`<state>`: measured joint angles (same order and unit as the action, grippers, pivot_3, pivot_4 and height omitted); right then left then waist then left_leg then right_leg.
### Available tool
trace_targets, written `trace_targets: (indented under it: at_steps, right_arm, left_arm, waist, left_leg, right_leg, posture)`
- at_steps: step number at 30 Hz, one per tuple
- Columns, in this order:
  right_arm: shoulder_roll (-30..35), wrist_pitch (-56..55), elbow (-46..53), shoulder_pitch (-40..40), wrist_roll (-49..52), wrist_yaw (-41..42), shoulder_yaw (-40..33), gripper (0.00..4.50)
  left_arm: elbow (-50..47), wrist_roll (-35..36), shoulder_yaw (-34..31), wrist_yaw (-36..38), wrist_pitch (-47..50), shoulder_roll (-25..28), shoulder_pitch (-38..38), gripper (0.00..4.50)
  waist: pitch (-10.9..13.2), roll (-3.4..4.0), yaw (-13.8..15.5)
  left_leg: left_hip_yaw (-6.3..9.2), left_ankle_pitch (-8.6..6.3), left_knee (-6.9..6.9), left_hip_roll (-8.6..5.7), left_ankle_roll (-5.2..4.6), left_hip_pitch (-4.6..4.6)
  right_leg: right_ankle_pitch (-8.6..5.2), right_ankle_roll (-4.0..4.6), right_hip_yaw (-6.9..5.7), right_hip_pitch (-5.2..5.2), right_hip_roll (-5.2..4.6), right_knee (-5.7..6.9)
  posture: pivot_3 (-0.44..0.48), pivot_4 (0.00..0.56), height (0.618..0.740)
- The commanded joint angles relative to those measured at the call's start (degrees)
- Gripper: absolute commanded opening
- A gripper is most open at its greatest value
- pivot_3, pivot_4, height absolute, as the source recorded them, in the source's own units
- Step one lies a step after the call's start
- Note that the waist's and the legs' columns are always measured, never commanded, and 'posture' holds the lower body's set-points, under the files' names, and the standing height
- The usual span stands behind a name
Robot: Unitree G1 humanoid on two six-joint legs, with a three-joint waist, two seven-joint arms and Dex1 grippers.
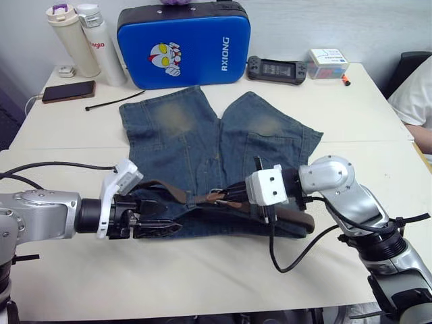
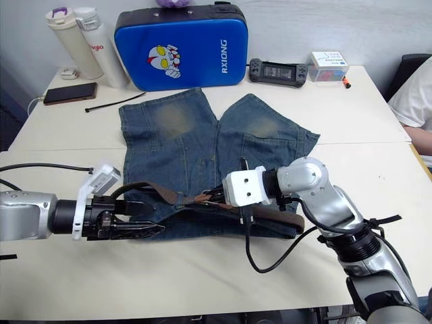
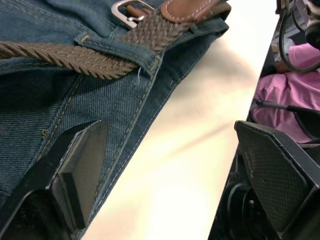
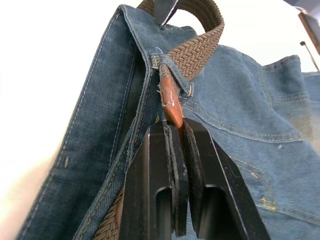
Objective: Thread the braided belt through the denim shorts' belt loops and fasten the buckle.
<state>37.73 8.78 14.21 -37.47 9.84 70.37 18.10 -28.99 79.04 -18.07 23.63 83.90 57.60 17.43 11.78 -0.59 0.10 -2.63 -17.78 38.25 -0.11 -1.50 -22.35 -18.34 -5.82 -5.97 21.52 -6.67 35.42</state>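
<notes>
So the right claw [image 4: 175,132] is clenched on the braided belt's [image 4: 192,55] leather tip, just past a belt loop [image 4: 159,61], probably to pull it through. Left claw [image 3: 165,175] sits released at the denim shorts' [image 1: 196,135] waistband on the tabletop [image 1: 202,270], buckle [image 3: 125,11] just ahead.

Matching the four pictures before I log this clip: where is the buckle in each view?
Left eye: buckle mid-waistband of the shorts, just ahead of the right gripper.
Right eye: same spot.
Left wrist: silver frame at the top edge, beside a belt loop.
Right wrist: I can't make out the buckle; the fingers pinch the belt at its leather tip.
Shared landmark: the belt across the waistband.
</notes>
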Motion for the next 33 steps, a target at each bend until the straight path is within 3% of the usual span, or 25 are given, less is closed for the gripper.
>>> trace_targets:
  at_steps: [1, 4, 15, 19, 26, 33]
  right_arm:
    - [1.5, 1.45, 1.45, -2.2, 3.13, 1.94, -2.98, 0.0]
    - [2.88, 1.55, 0.93, -2.72, 3.44, 3.32, -3.36, 0.0]
    - [4.72, -13.77, -10.18, -5.21, -6.36, 3.02, -1.34, 0.0]
    - [5.41, -14.67, -12.28, -6.02, -5.55, 4.28, -2.61, 0.0]
    - [7.95, -13.85, -13.14, -6.31, -3.38, 7.01, -4.04, 0.0]
    - [10.21, -11.4, -10.8, -5.69, -0.65, 8.7, -5.53, 0.0]
  left_arm:
    - [-0.77, 1.19, -0.94, 0.66, -2.11, 1.23, 0.42, 4.43]
    - [1.1, 1.3, -0.86, -1.06, -2.63, 1.27, 1.39, 4.43]
    - [3.15, 10.85, -3.23, 1.47, -7.09, 4.73, 3.73, 4.43]
    - [4.54, 9.53, -3.85, 1.09, -9.07, 6.02, 3.78, 3.23]
    - [8.95, 6.53, -2.57, 0.43, -11.28, 5.39, 5.56, 0.03]
    - [12.48, -0.36, -0.64, 0.14, -14.13, 3.56, 8.29, 0.03]
  waist:
    - [0.0, 0.0, 0.01]
    - [0.0, 0.0, 0.07]
    - [0.0, 0.0, -0.06]
    - [0.01, 0.01, -0.03]
    - [0.01, 0.01, 0.03]
    - [0.01, 0.01, 0.22]
  left_leg:
    - [0.0, 0.0, 0.0, 0.0, 0.0, 0.0]
    - [0.0, 0.0, 0.0, 0.0, 0.0, -0.01]
    - [-0.02, 0.0, 0.01, -0.01, 0.0, -0.01]
    - [-0.02, 0.0, 0.04, -0.01, 0.0, -0.01]
    - [-0.03, 0.0, 0.03, -0.02, -0.01, -0.01]
    - [-0.03, 0.0, 0.04, -0.03, -0.01, -0.02]
  right_leg:
    - [0.0, 0.0, 0.0, 0.0, 0.0, 0.0]
    - [0.0, 0.0, 0.0, 0.0, 0.0, 0.0]
    - [0.0, 0.0, 0.0, 0.01, -0.01, 0.0]
    - [0.0, 0.0, 0.0, 0.01, 0.0, 0.01]
    - [0.0, 0.0, 0.0, 0.0, 0.0, 0.01]
    - [0.0, 0.0, -0.01, 0.01, 0.0, 0.02]
  posture:
    - [0.0, 0.15, 0.725]
    - [0.0, 0.15, 0.725]
    - [0.0, 0.15, 0.725]
    - [0.0, 0.15, 0.725]
    - [0.0, 0.15, 0.725]
    - [0.0, 0.15, 0.725]
